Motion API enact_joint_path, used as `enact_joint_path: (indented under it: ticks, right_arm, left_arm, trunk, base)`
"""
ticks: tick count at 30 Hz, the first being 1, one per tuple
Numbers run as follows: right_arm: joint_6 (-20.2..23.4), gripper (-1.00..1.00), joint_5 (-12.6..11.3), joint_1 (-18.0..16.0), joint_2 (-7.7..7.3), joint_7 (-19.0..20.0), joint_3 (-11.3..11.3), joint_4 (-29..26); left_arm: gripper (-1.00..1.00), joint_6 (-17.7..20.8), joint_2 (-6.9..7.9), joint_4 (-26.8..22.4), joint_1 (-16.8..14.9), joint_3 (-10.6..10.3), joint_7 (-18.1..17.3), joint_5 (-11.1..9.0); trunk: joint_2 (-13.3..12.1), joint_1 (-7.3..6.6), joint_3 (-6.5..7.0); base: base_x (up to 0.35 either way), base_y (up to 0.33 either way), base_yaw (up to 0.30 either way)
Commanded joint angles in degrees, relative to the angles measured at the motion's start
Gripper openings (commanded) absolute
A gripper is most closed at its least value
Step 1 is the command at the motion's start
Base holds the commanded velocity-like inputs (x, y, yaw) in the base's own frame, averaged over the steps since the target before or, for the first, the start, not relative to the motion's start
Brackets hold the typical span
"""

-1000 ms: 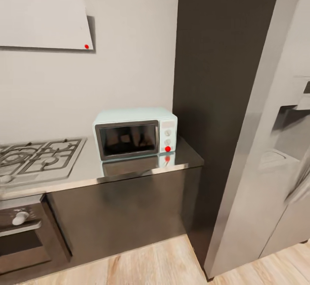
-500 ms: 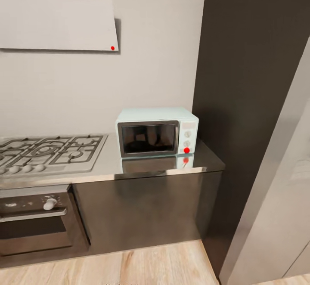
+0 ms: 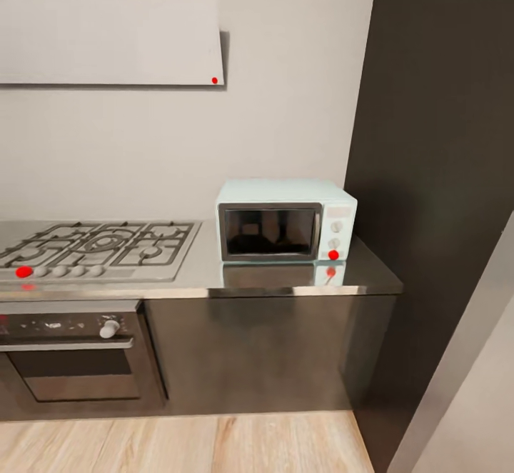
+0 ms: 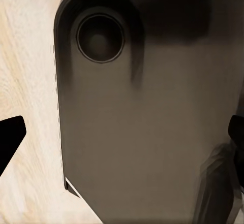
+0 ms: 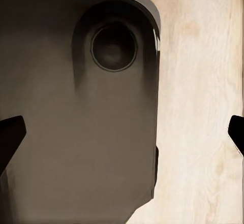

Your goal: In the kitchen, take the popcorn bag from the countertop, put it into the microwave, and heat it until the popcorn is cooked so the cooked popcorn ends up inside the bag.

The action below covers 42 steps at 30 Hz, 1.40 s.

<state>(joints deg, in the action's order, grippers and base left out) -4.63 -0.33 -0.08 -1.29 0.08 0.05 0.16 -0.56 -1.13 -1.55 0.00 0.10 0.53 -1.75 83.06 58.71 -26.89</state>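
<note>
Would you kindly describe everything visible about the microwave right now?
The microwave is a small pale blue-white box with rounded corners, standing upright on the glossy dark countertop near its right end, beside a tall dark panel. Its dark glass door is shut. A light panel to the door's right carries two round knobs and, below them, a red round light. Its front reflects in the countertop. The gas hob lies apart on its left.

Glossy countertop point(image 3: 300, 280), steel hob point(image 3: 100, 244), wooden floor point(image 3: 178, 444).
</note>
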Motion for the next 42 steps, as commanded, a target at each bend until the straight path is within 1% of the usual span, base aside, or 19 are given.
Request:
enact_joint_path:
  ticks: [1, 6, 17, 30, 42]
  right_arm:
    - [-0.20, 1.00, -0.01, -0.01, 0.00, 0.01, 0.02, 0.02]
    - [-0.21, 1.00, 0.07, -0.01, -0.01, 0.01, 0.04, 0.02]
    - [-0.21, 1.00, 0.07, -0.01, -0.03, 0.01, 0.04, 0.02]
    - [-0.21, 1.00, 0.07, -0.01, -0.03, 0.01, 0.04, 0.02]
    - [-0.11, 1.00, 0.10, -0.01, -0.06, -0.06, -0.09, 0.02]
  left_arm:
    - [1.00, -0.06, -0.01, -0.04, 0.00, -0.01, 0.06, -0.20]
    - [1.00, -0.06, -0.01, -0.04, 0.00, -0.01, 0.01, -0.19]
    - [1.00, -0.09, -0.01, -0.04, 0.00, -0.01, 0.04, -0.19]
    - [1.00, -0.11, -0.01, -0.04, 0.00, -0.01, 0.06, -0.20]
    - [1.00, -0.11, -0.01, -0.04, 0.00, 0.07, 0.08, -0.27]
  trunk:
    - [0.02, 0.02, -0.04]
    - [0.02, 0.02, -0.04]
    - [0.02, 0.02, -0.04]
    - [0.02, 0.02, -0.04]
    - [0.02, 0.02, -0.04]
  base:
    - [0.175, -0.144, 0.010]
    - [0.130, -0.106, 0.003]
    - [0.006, -0.022, 0.000]
    - [0.000, -0.224, 0.000]
    - [0.000, -0.013, 0.000]
